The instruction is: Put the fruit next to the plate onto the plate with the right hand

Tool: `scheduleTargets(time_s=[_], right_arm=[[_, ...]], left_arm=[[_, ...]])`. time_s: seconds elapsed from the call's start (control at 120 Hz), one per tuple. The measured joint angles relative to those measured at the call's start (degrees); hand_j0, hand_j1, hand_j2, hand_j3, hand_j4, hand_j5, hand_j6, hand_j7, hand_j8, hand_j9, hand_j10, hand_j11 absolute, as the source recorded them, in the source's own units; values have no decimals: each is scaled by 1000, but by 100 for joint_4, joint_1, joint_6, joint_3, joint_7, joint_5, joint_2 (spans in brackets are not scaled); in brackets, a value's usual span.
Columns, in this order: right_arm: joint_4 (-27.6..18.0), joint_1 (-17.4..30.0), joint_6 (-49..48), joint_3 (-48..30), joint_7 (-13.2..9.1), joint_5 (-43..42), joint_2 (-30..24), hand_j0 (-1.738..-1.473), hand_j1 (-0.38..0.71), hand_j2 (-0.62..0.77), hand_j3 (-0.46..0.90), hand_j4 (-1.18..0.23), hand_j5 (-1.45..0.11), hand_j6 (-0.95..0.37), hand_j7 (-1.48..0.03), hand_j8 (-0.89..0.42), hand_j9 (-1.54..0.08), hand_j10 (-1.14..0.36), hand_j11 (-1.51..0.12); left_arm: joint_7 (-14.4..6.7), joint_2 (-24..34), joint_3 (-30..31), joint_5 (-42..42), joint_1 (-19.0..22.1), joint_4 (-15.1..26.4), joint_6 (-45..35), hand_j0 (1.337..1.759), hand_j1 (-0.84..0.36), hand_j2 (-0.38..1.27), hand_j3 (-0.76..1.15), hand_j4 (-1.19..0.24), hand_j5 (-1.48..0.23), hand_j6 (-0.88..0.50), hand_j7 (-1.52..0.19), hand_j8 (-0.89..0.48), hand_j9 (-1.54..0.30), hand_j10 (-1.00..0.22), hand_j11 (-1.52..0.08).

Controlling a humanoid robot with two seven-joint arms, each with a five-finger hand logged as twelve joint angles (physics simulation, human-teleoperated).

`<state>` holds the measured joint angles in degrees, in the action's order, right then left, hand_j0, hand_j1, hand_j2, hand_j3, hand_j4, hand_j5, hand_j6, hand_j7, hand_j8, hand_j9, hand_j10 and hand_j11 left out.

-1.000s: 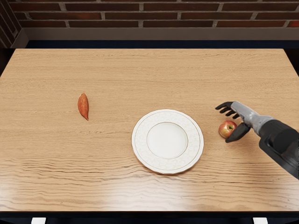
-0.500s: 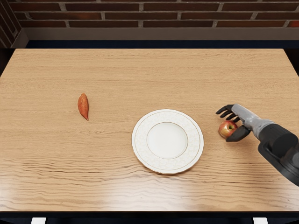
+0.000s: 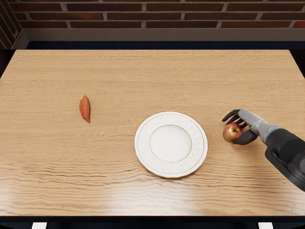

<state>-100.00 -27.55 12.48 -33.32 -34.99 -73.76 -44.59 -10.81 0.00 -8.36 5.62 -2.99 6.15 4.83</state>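
Head view: grasp step. Right hand (image 3: 243, 128) fingers (image 3: 232, 116) are closing on the apple (image 3: 232, 131) on the tabletop (image 3: 143, 76); next, lift it onto the plate (image 3: 141, 143).

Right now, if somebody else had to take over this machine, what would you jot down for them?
Right hand: cupped against the small red apple from its right; firm grip not confirmed.
Left arm: out of view.
Apple: on the wooden table, just right of the round white plate, not touching it.
Done: the reach.
Left: grasp, lift, set the apple on the plate.
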Motion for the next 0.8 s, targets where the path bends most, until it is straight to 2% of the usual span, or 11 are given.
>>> scheduleTargets(time_s=[0.258, 0.492, 0.525, 0.8], right_arm=[[0, 16, 1, -32, -1, -3, -17, -1655, 236, 93, 0, -573, -748, -444, -745, -438, -752, -570, -753], [0, 24, 11, -45, -4, -11, 24, -1650, 219, 95, -1, -653, -819, -444, -833, -419, -846, -638, -847], [0, 25, 12, -46, -3, -10, 25, -1649, 221, 130, -1, -669, -835, -447, -851, -423, -865, -652, -865], [16, 28, 1, -48, 5, 46, 35, -1645, 193, 152, -1, -779, -1037, -420, -1036, -363, -1073, -668, -1078]], left_arm=[[0, 0, 0, 0, 0, 0, 0, 1658, 349, 0, 0, 0, 0, -1, 0, 0, 0, 0, 0], [0, 0, -1, 0, 0, 0, 0, 1658, 349, 0, 0, 0, 0, -1, 0, -1, 0, 0, 0], [0, 0, -1, 0, 0, 0, 0, 1658, 349, 0, 0, 0, 0, -1, 0, -1, 0, 0, 0], [0, 0, -1, 0, 0, 0, 0, 1658, 349, 0, 0, 0, 0, -1, 0, -1, 0, 0, 0]])
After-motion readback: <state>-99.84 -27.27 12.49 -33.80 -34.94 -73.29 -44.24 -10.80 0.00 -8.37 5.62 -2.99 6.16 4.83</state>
